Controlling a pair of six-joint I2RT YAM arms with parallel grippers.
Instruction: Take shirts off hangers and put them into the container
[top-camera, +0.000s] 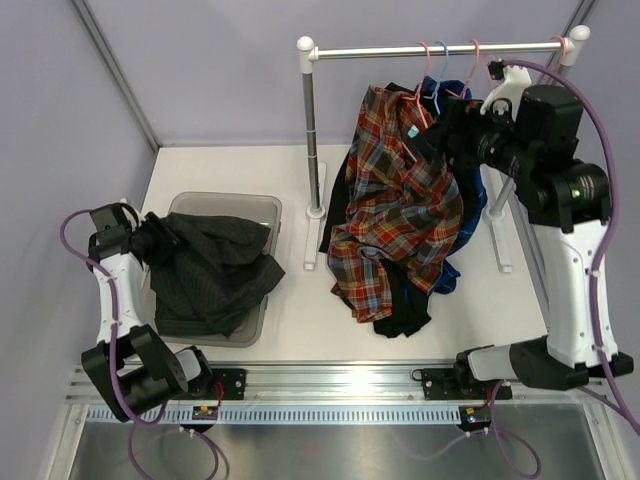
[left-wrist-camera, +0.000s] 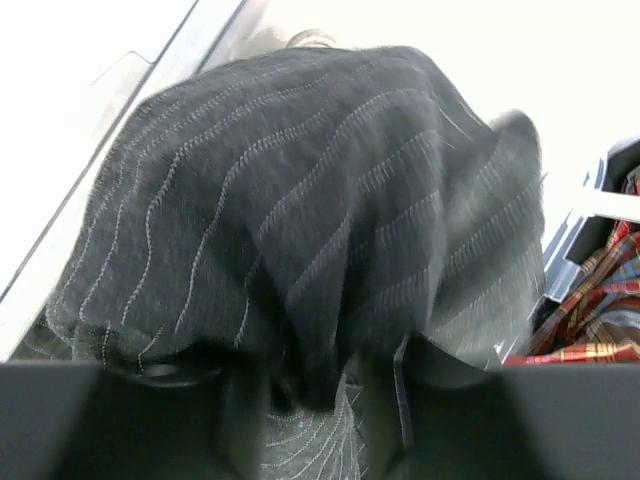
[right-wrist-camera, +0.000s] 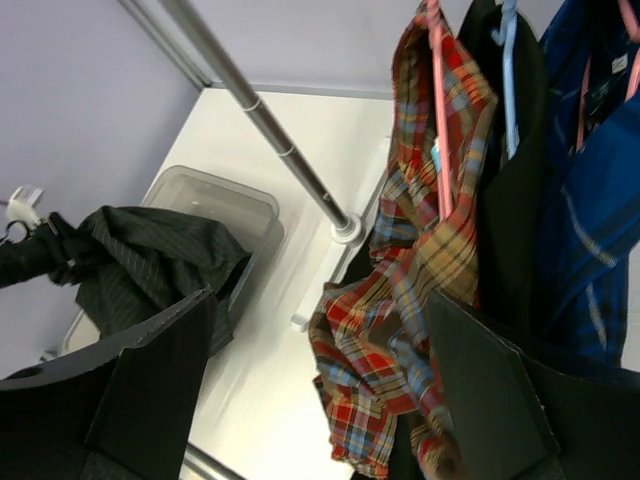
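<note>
The pinstriped shirt (top-camera: 215, 270) lies heaped in the container (top-camera: 225, 203), spilling over its right rim; the left gripper (top-camera: 155, 240) sits at the cloth's left edge, fingers buried, so I cannot tell whether they pinch it. The plaid shirt (top-camera: 400, 210) on its pink hanger (right-wrist-camera: 437, 90) looks next: the right arm stands tall, wrist bent leftward, the right gripper (right-wrist-camera: 320, 300) spread wide beside the collar, needing to pinch fabric and slide it off.

The table (left-wrist-camera: 470, 50) is blown out to white above the pinstriped shirt (left-wrist-camera: 300, 200), whose right edge is smeared by blur; its underside is left dark.
</note>
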